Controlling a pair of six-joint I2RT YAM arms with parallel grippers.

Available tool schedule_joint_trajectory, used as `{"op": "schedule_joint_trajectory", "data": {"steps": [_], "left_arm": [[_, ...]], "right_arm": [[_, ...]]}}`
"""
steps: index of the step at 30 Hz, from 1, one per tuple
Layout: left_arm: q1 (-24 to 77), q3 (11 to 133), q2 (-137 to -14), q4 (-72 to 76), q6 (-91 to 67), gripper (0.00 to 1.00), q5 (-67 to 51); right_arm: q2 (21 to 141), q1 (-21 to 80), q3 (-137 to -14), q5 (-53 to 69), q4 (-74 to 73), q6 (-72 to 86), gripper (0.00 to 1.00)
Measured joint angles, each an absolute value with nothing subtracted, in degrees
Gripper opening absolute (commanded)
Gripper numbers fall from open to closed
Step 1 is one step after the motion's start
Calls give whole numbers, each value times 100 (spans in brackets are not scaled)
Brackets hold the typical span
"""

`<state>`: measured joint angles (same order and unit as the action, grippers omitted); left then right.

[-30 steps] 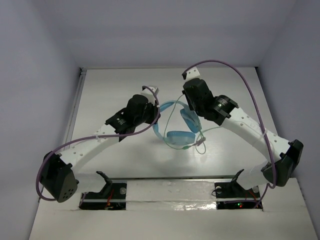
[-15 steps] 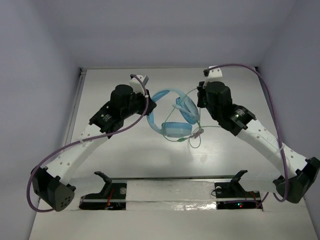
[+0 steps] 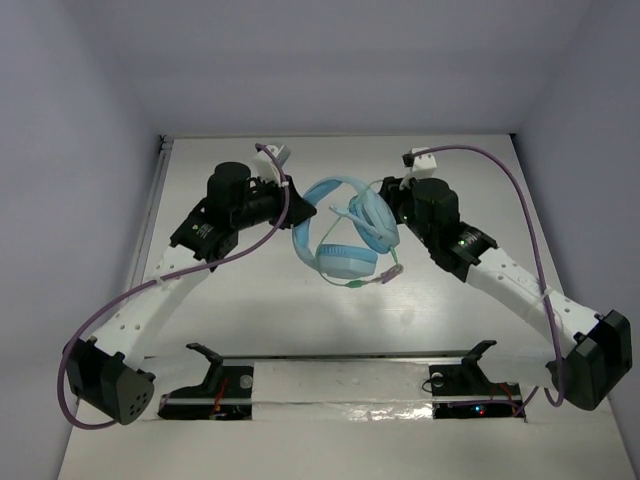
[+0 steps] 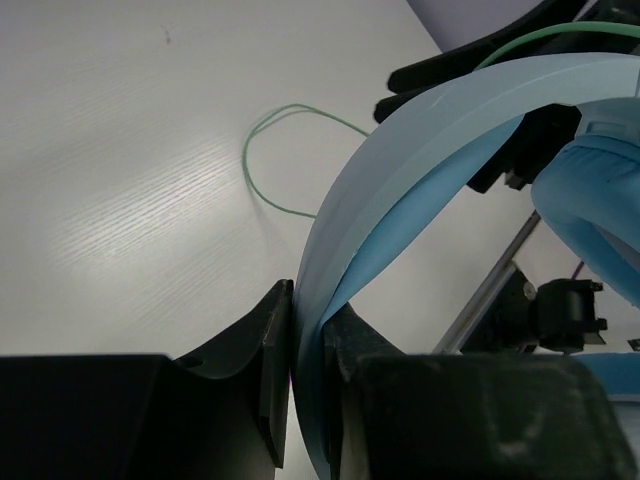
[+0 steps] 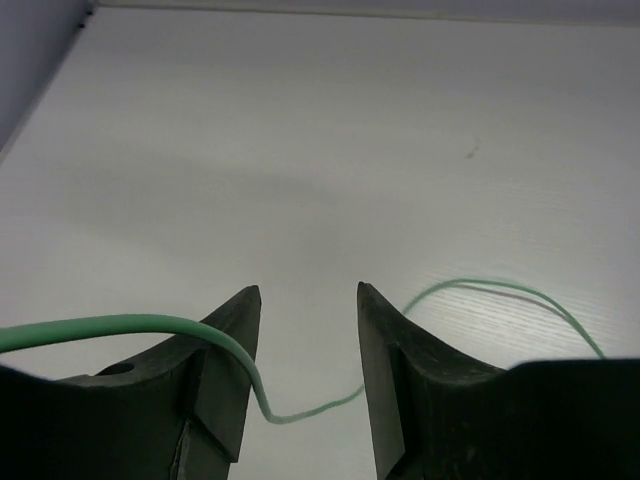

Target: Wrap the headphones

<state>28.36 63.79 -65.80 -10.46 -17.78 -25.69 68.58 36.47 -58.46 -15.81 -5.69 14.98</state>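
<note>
Headphones (image 3: 335,225) sit between the two arms, out past the middle of the table (image 3: 250,300). The left gripper (image 4: 305,330) is squeezed tight on the blue headband (image 4: 450,110). From its jaws, the band curves up and away to that gripper's right. One ear cup (image 3: 346,262) is low, on the side near the arm bases. The other ear cup (image 3: 375,220) is close to the right gripper (image 5: 307,300). I cannot tell if the low cup touches the table.

The right gripper's jaws are apart and hold nothing. The thin green cable (image 5: 130,322) comes in from its left side and bends over the left finger (image 5: 225,345). Then it dips down into the gap between the two fingers. After that it runs off in a loop on the table, ahead and to the right of the gripper. So the cable already crosses between the open jaws, going side to side.

The loose cable is nearer the right arm, so I think that arm should do the grabbing. If its jaws close where they are, the cable could slip out below them.

I see no brand, label or words to read.
</note>
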Motion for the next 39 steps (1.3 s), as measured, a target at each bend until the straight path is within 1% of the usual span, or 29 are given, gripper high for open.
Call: {"op": "schedule_joint_trajectory", "data": {"steps": [4, 9, 10, 12, 14, 15, 16, 19, 22, 25, 31, 39], "left_arm": [[2781, 6377, -6580, -843, -1938, 0, -2947], [2532, 6377, -6569, -591, -2178, 0, -3439], [2495, 6379, -6567, -534, -2222, 0, -3509], [2440, 6377, -6547, -480, -2300, 0, -3568], [2412, 6379, -6517, -471, -2340, 0, -3594], [2399, 6379, -6501, -462, -2353, 0, -3612], [2392, 6379, -6493, -454, -2370, 0, -3629], [2390, 6412, -6471, -460, -2421, 0, -3664], [2373, 6556, -6471, -502, -2436, 0, -3662], [2351, 6770, -6469, -565, -2458, 0, -3660], [2263, 7148, -6469, -652, -2547, 0, -3669], [2134, 7422, -6471, -707, -2759, 0, -3854]], "right_arm": [[6818, 3583, -5513, -1026, 34, 1669, 65], [6761, 3391, -5170, -438, 626, 1820, 66], [6748, 3319, -5092, -329, 731, 1848, 64], [6729, 3216, -4967, -143, 895, 1916, 63], [6707, 3175, -4836, -10, 1096, 1981, 64], [6705, 3162, -4770, 75, 1203, 2005, 65], [6711, 3151, -4705, 165, 1310, 2038, 70], [6801, 3140, -4589, 445, 1601, 2128, 75], [6958, 3138, -4453, 718, 2025, 2191, 74], [7113, 3135, -4252, 947, 2397, 2231, 70], [7522, 3118, -3870, 1055, 3044, 2276, 66], [8281, 3035, -3754, 1057, 3564, 2209, 66]]}}
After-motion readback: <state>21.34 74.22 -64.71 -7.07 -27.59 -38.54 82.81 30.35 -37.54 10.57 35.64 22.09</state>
